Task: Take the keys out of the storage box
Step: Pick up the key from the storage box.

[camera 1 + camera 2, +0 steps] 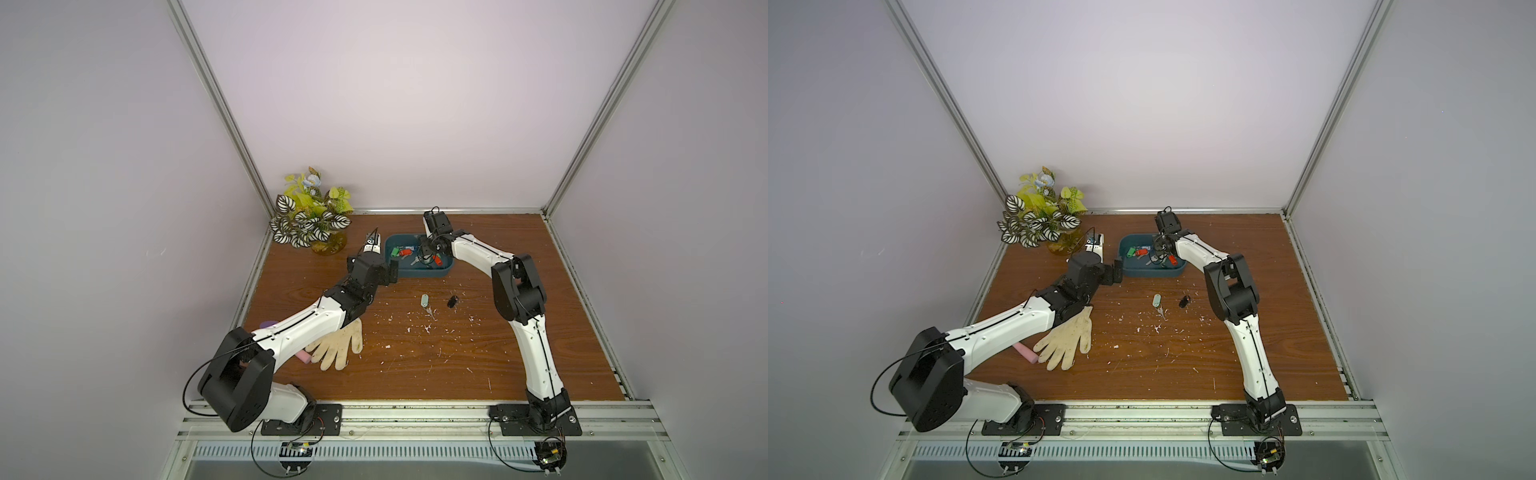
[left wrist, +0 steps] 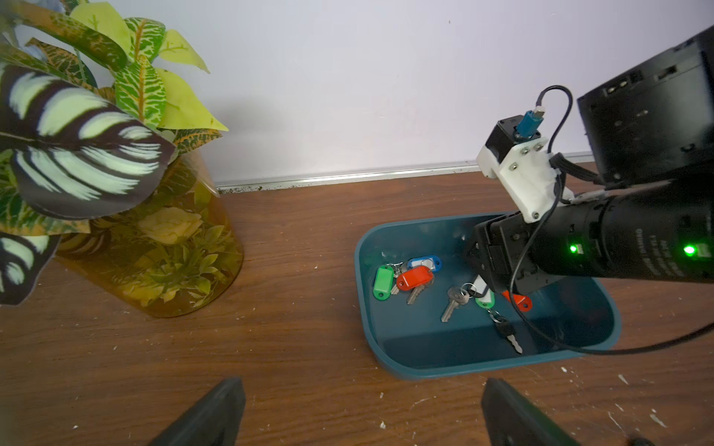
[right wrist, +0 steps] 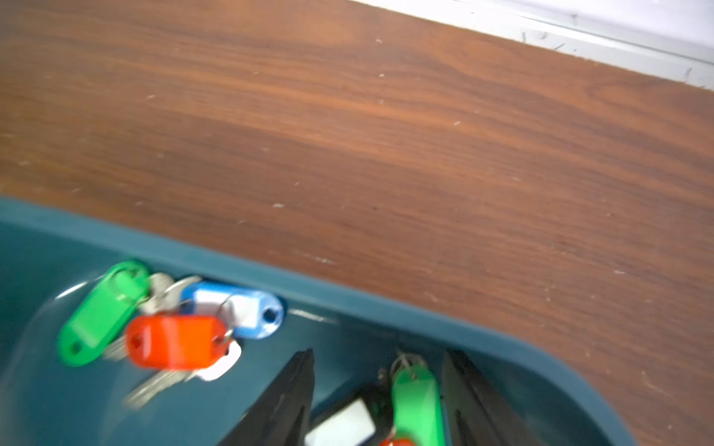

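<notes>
The right gripper (image 3: pixel 380 359) is down inside the storage box (image 1: pixel 424 272), which sits at the far middle of the table (image 1: pixel 457 365). Its jaws straddle a green tag (image 3: pixel 417 401) and a black tag (image 3: pixel 344 424) lying side by side. The blurred wrist view does not show whether they are pinching yet. The left gripper (image 2: pixel 363 390) hovers released just left of the box, beside the plant (image 1: pixel 311 216).

Most of the keys (image 2: pixel 413 278) lie in the box. 2 are out on the table just near of it: a grey-tagged key (image 1: pixel 424 300) and a black-tagged key (image 1: pixel 452 301).

To pick well, the right arm should probably close squarely across 1 tag's flat body. It should then lift straight up, so the dangling key clears the low wall and neighbouring rings do not snag.
</notes>
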`<state>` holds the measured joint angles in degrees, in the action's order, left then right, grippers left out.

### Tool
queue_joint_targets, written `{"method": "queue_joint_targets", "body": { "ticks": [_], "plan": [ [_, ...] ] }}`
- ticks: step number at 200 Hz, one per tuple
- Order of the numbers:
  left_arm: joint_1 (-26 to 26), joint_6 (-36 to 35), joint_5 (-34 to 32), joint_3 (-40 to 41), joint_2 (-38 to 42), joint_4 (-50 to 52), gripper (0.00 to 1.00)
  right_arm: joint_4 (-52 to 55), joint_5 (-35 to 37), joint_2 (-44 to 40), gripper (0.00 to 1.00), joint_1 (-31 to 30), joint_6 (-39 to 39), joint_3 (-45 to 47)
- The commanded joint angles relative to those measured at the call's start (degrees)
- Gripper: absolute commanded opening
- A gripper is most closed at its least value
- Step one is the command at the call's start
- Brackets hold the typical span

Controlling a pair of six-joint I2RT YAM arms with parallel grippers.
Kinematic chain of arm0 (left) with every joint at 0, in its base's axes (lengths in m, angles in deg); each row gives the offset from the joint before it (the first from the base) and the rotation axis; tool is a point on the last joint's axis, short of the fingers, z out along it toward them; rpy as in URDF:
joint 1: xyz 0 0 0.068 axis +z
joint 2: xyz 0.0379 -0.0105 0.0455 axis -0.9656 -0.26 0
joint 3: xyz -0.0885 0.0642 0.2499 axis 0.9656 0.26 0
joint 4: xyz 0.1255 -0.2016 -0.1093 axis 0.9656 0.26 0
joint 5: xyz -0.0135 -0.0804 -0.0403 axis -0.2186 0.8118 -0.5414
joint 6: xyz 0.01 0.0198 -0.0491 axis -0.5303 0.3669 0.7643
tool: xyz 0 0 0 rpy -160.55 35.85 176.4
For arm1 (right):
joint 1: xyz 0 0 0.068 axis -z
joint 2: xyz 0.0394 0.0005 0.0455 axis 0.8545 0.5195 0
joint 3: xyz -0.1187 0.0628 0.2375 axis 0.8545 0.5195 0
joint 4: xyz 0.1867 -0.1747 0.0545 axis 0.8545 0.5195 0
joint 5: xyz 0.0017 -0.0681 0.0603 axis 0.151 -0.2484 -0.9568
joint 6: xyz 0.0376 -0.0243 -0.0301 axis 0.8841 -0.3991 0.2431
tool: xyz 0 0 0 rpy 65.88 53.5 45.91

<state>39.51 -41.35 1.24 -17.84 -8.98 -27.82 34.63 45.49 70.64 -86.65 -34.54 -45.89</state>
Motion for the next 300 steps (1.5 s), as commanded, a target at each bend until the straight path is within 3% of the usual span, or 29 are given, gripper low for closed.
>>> {"method": "queue_joint_targets", "body": {
  "ticks": [1, 48, 143, 188, 248, 273, 300],
  "plan": [
    [0.8, -1.0, -1.7, 0.4, 0.9, 0.2, 1.00, 2.6, 3.6, 0.9, 0.60, 0.1, 0.4, -3.2],
    [1.2, -1.3, -1.3, 0.5, 0.8, -0.1, 1.00, 3.9, 1.8, 3.6, 0.49, 0.1, 1.4, -6.9],
    [1.5, -1.3, -0.7, 0.4, 0.9, -0.2, 1.00, 1.0, 1.4, -1.1, 0.00, 0.0, 0.5, -4.0],
    [1.5, -1.0, 0.3, 0.3, 1.3, -0.4, 1.00, -0.6, -0.8, -8.3, 0.00, -0.5, -0.7, 0.3],
    [1.5, -0.4, 2.5, 0.2, 1.7, -0.8, 1.00, -2.1, -6.3, -23.0, 0.00, -0.6, -2.1, 12.6],
    [1.5, -0.6, 5.0, -0.5, 0.7, -1.2, 0.99, -2.2, -8.4, -34.4, 0.00, -1.3, -1.9, 25.0],
    [1.5, 0.4, 7.9, -3.0, -2.9, 0.5, 1.00, -5.9, -10.3, -47.3, 0.00, -2.4, 4.0, 44.2]
  ]
}}
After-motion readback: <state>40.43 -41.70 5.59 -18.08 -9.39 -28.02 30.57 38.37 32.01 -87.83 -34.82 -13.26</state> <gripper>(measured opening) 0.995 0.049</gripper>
